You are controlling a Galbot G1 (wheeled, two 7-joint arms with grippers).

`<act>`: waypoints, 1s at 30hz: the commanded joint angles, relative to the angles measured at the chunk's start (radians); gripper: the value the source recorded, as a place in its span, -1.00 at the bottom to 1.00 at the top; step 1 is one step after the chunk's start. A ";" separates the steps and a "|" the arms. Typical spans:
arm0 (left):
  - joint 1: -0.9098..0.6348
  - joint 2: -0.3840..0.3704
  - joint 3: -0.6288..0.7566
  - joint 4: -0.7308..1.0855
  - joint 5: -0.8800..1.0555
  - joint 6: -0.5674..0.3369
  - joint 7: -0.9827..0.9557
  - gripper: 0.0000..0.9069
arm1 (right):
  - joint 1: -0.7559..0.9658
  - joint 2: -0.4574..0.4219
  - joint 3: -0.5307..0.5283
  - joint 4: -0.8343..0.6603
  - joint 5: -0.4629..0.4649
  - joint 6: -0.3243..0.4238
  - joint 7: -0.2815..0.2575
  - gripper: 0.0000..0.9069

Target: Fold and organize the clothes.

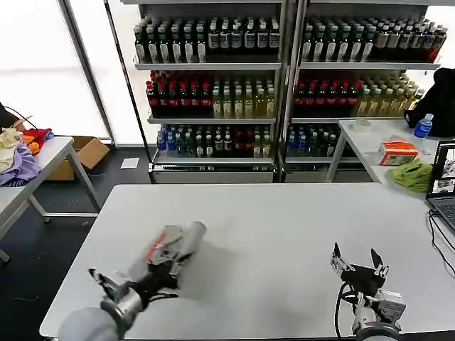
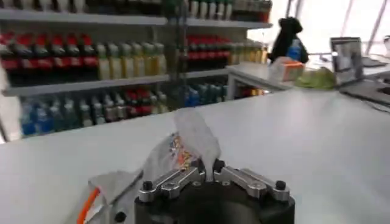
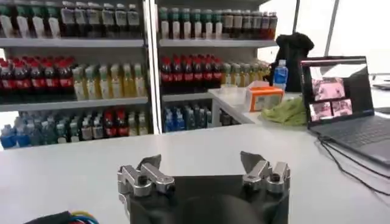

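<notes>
A grey shirt point(image 1: 179, 243) is bunched into a small roll on the white table point(image 1: 284, 227), left of centre, with an orange-red patch showing on it. My left gripper point(image 1: 165, 261) reaches in from the near left corner and is shut on it. In the left wrist view the gripper point(image 2: 209, 167) pinches a raised fold of the grey shirt point(image 2: 190, 135), which shows a multicoloured print and an orange trim line. My right gripper point(image 1: 357, 261) hovers open over the near right part of the table with nothing between its fingers; in its wrist view the gripper point(image 3: 201, 164) stands wide apart.
A laptop point(image 1: 444, 181) with cables sits at the table's right edge. A lime-green cloth point(image 1: 412, 175) and an orange box point(image 1: 398, 152) lie on a side table behind it. A heap of lilac, red and yellow fabrics point(image 1: 21, 153) lies on the left table. Bottle shelves point(image 1: 213, 85) stand behind.
</notes>
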 commanded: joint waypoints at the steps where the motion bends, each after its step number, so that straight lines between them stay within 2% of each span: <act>1: -0.180 -0.090 0.395 0.048 0.074 0.032 -0.106 -1.00 | -0.026 0.016 0.012 0.003 -0.019 -0.009 -0.008 1.00; 5: -0.211 -0.103 0.396 0.059 0.048 0.034 -0.124 -1.00 | -0.017 0.017 0.006 -0.005 -0.023 -0.013 -0.007 1.00; 6: -0.217 -0.109 0.393 0.062 0.043 0.034 -0.127 -0.93 | -0.014 0.017 0.001 -0.008 -0.026 -0.014 -0.007 1.00; 7: -0.229 -0.116 0.391 0.070 0.033 0.034 -0.133 -0.76 | -0.010 0.016 -0.003 -0.014 -0.030 -0.015 -0.008 1.00; 8: -0.240 -0.125 0.390 0.083 0.027 0.034 -0.138 0.11 | -0.007 0.016 -0.006 -0.019 -0.031 -0.015 -0.009 1.00; 11: -0.296 -0.160 0.392 0.150 0.010 0.021 -0.155 0.29 | 0.008 0.012 -0.017 -0.039 -0.034 -0.016 -0.010 1.00; 13: -0.337 -0.197 0.397 0.202 0.010 0.000 -0.156 -0.09 | 0.018 0.010 -0.025 -0.050 -0.036 -0.018 -0.009 1.00; 14: -0.352 -0.218 0.403 0.229 0.010 -0.007 -0.157 -0.82 | 0.021 0.010 -0.027 -0.056 -0.036 -0.018 -0.009 1.00; 15: -0.359 -0.228 0.405 0.240 0.008 -0.009 -0.158 -0.93 | 0.024 0.011 -0.030 -0.061 -0.038 -0.019 -0.009 1.00; 16: -0.375 -0.253 0.411 0.262 0.000 -0.014 -0.158 -0.71 | 0.027 0.011 -0.035 -0.065 -0.041 -0.021 -0.009 1.00; 17: -0.383 -0.269 0.416 0.276 -0.011 -0.025 -0.160 0.64 | 0.028 0.010 -0.037 -0.069 -0.043 -0.022 -0.010 1.00; 18: -0.389 -0.279 0.416 0.282 -0.028 -0.032 -0.163 1.00 | 0.028 0.010 -0.040 -0.070 -0.045 -0.022 -0.012 1.00; 24: -0.409 -0.315 0.412 0.233 -0.300 -0.149 -0.115 1.00 | 0.038 0.003 -0.061 -0.095 -0.053 -0.028 -0.024 1.00; 27: -0.412 -0.319 0.407 0.194 -0.324 -0.218 -0.121 1.00 | 0.060 0.004 -0.079 -0.109 -0.034 -0.048 -0.025 1.00; 30: -0.404 -0.301 0.378 0.182 -0.306 -0.211 -0.126 1.00 | 0.081 0.005 -0.097 -0.126 -0.025 -0.064 -0.025 1.00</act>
